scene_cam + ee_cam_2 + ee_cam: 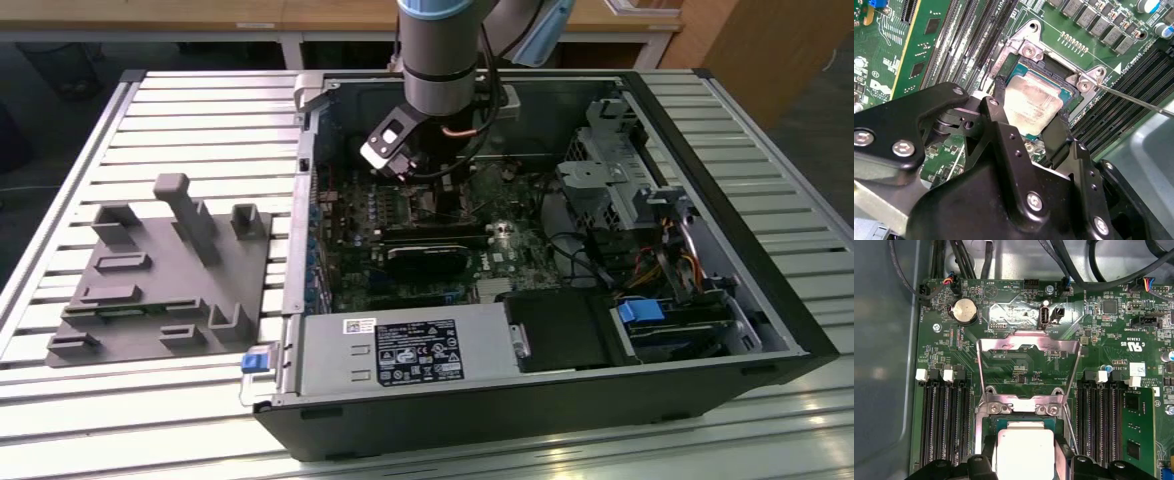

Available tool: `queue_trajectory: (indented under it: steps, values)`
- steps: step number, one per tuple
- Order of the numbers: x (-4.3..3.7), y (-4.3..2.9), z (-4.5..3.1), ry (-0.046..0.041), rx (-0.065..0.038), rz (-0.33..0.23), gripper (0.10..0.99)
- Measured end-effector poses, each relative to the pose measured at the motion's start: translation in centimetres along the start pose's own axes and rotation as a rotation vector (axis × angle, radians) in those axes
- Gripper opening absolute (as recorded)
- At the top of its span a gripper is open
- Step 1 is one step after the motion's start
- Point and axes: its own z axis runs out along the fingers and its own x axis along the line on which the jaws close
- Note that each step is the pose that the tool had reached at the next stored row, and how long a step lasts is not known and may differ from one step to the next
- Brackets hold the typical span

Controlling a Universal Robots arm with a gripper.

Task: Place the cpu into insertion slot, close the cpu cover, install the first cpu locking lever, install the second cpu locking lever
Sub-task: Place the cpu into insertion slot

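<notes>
The cpu [1031, 102], a small square chip with a pale silver top, lies in the insertion slot [1026, 62] on the green board. My gripper [1029, 112] straddles it, one black finger against each of two opposite edges, shut on the chip. The first wrist view shows the cpu [1024, 450] between the same fingers [980, 466], low in the slot [985, 437]. The cpu cover [1026, 343], a silver frame with a cut-out middle, is swung open away from the slot. A thin wire locking lever [1139, 100] stands unlatched beside the slot. In the exterior view my gripper [407, 175] reaches down into the open computer case.
Long black memory slots [946, 425] flank the socket on both sides. A black heatsink-like block [427, 255] sits on the board near my arm. A power supply [400, 350] and drive bays [641, 200] crowd the case. A grey fixture [160, 270] stands on the slatted table at the exterior view's left.
</notes>
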Motion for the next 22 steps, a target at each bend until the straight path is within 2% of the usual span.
queue_trajectory:
  steps: [5, 6, 15, 19, 21, 22]
  values:
    - [0.01, -0.02, 0.01, 0.0003, 0.000, 0.000, 0.553]
    - [0.00, -0.02, 0.01, 0.0003, 0.000, 0.000, 0.616]
    - [0.01, -0.02, -0.19, 0.0011, 0.000, 0.000, 0.616]
    - [0.01, 0.02, -0.57, 0.0022, 0.000, 0.000, 0.616]
    - [0.02, 0.09, -1.47, 0.0041, 0.001, 0.000, 0.616]
    - [0.03, 0.11, -1.66, 0.0042, 0.001, 0.000, 0.616]
